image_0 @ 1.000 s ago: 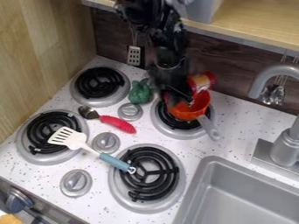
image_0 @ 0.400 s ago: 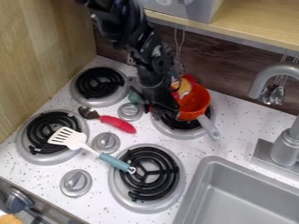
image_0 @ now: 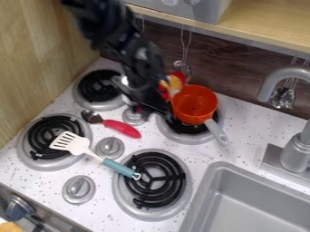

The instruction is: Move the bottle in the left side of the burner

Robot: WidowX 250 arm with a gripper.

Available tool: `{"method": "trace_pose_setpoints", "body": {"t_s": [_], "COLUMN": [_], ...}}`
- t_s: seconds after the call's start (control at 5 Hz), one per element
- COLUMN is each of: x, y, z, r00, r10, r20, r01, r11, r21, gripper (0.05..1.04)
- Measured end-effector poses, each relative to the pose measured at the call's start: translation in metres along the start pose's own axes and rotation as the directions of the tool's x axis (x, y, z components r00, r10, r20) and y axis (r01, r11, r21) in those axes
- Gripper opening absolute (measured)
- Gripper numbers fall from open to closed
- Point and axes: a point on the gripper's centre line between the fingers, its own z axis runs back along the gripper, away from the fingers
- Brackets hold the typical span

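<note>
The black arm (image_0: 136, 59) is swinging leftward across the view, and the red-and-yellow bottle (image_0: 174, 83) is shifting left too, from behind the orange pot (image_0: 195, 103) to its upper-left side. More of the pot's rim is coming clear.

Orange pot (image_0: 195, 103) at 2 o'clock, grey handle toward 5. Red-handled spoon (image_0: 122, 128) at 9. White spatula (image_0: 70, 142) at 8, blue handle toward 4. Faucet (image_0: 297, 152) at 3.
</note>
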Motion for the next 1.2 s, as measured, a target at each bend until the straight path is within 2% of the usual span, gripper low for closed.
{"method": "trace_pose_setpoints", "body": {"t_s": [0.2,0.4,0.6,0.8,1.0,1.2], "x": [-0.004,-0.007,-0.011,-0.017,-0.025,-0.036], "y": [0.018,0.053,0.071,0.109,0.124,0.136], "z": [0.0,0.002,-0.01,-0.026,-0.04,-0.045], "r00": [0.999,0.99,0.976,0.94,0.906,0.876], "r10": [0.033,0.131,0.208,0.336,0.416,0.459], "r20": [-0.019,-0.043,-0.068,-0.066,-0.082,-0.148], "r01": [-0.033,-0.13,-0.203,-0.326,-0.394,-0.428], "r11": [0.999,0.991,0.976,0.936,0.897,0.882], "r21": [0.0,0.034,0.074,0.131,0.2,0.197], "gripper": [0.311,0.311,0.312,0.311,0.311,0.311]}}
